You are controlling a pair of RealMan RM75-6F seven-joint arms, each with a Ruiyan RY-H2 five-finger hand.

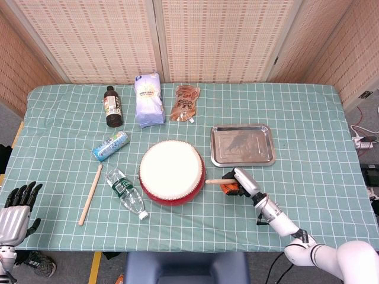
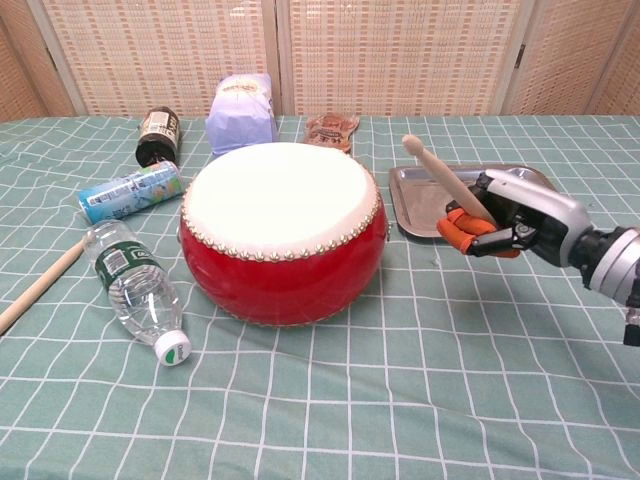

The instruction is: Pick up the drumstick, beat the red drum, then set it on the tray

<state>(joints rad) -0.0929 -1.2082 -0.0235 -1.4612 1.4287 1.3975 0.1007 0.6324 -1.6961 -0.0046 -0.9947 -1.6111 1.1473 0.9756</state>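
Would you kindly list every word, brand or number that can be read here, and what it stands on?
None can be read.
Dark bottle: label too small.
White bag: print blurred.
Brown pouch: print blurred.
Can lying on its side: lettering too blurred.
Water bottle: label print too small.

Checked green tablecloth bears red drum, tray, bottles.

drum centre | tray behind-right of it | water bottle left | sauce bottle, bag, pouch behind
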